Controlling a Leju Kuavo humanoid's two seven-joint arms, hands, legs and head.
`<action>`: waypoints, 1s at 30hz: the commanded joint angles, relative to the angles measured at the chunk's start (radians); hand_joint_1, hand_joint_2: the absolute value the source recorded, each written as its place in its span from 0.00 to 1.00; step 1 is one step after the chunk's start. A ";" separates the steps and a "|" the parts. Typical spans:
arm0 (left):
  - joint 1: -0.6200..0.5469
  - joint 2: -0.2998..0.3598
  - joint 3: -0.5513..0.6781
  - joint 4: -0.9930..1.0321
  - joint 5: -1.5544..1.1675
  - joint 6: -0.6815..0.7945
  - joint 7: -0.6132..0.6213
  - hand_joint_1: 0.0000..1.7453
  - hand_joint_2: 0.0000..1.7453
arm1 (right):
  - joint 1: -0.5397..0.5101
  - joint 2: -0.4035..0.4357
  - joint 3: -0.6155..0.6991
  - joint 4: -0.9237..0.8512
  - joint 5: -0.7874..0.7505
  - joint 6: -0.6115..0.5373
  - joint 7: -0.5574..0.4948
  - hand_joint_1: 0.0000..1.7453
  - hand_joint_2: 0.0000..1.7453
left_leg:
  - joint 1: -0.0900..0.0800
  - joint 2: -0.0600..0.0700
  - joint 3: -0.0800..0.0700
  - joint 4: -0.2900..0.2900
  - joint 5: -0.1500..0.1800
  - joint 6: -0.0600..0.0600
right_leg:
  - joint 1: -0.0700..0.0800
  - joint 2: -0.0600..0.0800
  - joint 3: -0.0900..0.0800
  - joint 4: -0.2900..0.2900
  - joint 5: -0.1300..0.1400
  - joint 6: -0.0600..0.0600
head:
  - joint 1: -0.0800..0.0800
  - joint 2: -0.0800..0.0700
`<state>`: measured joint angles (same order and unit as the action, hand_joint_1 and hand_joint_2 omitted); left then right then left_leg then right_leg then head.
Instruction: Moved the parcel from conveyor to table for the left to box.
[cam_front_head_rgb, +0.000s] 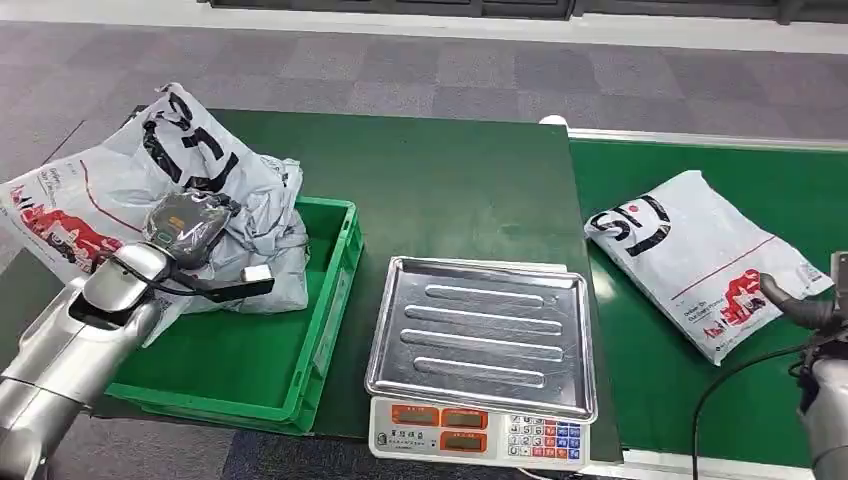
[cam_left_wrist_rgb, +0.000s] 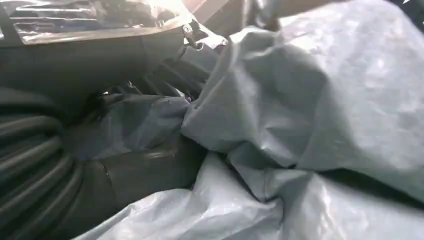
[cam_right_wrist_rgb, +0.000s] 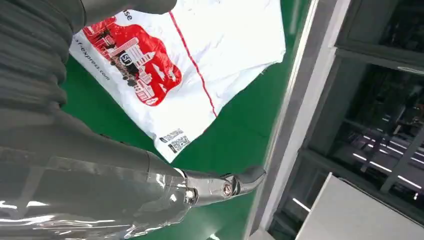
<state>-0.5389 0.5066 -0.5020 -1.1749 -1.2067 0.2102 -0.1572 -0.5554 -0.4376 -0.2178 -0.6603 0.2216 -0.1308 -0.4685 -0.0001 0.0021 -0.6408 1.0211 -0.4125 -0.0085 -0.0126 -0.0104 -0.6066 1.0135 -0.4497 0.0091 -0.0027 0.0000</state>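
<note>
A green table (cam_front_head_rgb: 450, 190) is seen over grey carpet. At nine o'clock, grey bags (cam_front_head_rgb: 225, 200) are clutched by the left hand (cam_front_head_rgb: 190, 228) over the crate (cam_front_head_rgb: 335, 300), for boxing. At three o'clock the parcel (cam_front_head_rgb: 700, 255) lies on the conveyor (cam_front_head_rgb: 680, 390), and the right hand (cam_front_head_rgb: 800, 308), released and spread, is poised beside it to grasp.

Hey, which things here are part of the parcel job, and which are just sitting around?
Part of the job:
parcel on the conveyor
right hand
left hand
green box
parcels in the box

Just there:
scale
</note>
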 joint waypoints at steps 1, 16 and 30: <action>0.008 -0.032 0.082 0.150 -0.034 0.024 0.013 1.00 1.00 | -0.050 0.040 -0.019 0.041 0.002 -0.008 0.002 0.00 1.00 | 0.000 0.002 0.003 -0.002 0.000 0.000 | 0.000 0.003 0.003 -0.002 0.000 0.000 | 0.000 0.000; 0.081 -0.033 0.120 -0.016 0.089 -0.086 -0.052 1.00 1.00 | -0.050 0.031 -0.017 0.053 0.002 0.000 -0.001 0.00 1.00 | 0.000 0.002 0.004 -0.003 0.000 0.000 | 0.000 0.002 0.004 -0.003 0.000 -0.001 | 0.000 0.000; 0.168 0.031 0.116 -0.334 0.277 -0.231 -0.061 1.00 1.00 | -0.097 0.044 0.010 0.093 0.009 -0.012 0.002 0.00 1.00 | 0.001 0.002 0.002 -0.001 -0.001 0.000 | 0.001 0.003 0.002 -0.001 0.000 -0.001 | 0.000 0.000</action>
<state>-0.3949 0.5223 -0.3944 -1.3841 -0.9697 0.0343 -0.2235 -0.5873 -0.4372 -0.2178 -0.6504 0.2251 -0.1373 -0.4707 -0.0001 0.0013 -0.6410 1.0209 -0.4127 -0.0084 -0.0125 -0.0108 -0.6062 1.0135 -0.4499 0.0089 -0.0027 0.0000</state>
